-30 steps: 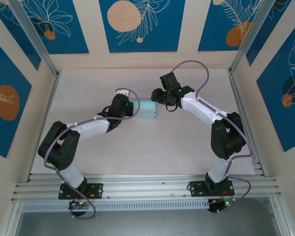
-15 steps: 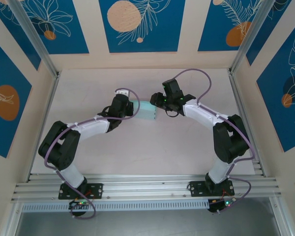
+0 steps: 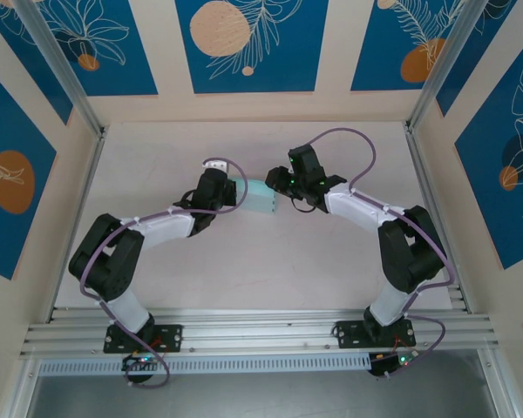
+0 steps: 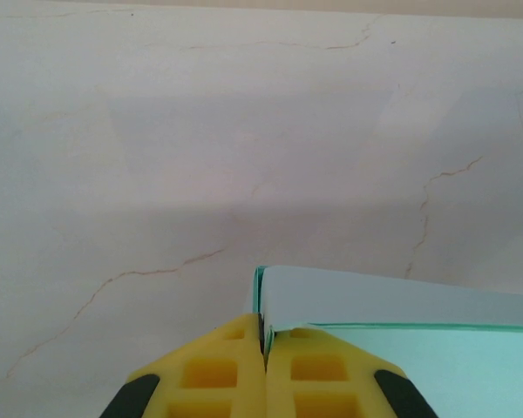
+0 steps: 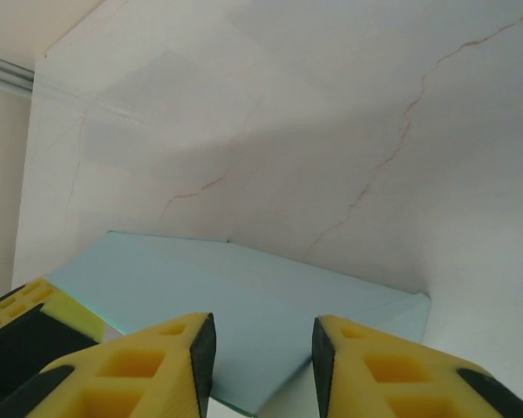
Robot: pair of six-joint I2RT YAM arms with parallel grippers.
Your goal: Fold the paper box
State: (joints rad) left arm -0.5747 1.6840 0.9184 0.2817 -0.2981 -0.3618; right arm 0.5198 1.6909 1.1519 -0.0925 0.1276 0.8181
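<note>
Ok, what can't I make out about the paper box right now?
Top external: paper box too small; folds and flaps unreadable.
Left wrist: box runs off right and bottom edges; left gripper covers the pinched corner.
Right wrist: bottom edge cuts off whether right gripper touches it.

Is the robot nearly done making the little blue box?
Maybe halfway. Done: the pale-blue card paper box looks partly folded, with one panel standing up. In hand: the left claw pinches an edge, and the right claw hovers open over another. Left: probably folding and closing the other panels.
</note>
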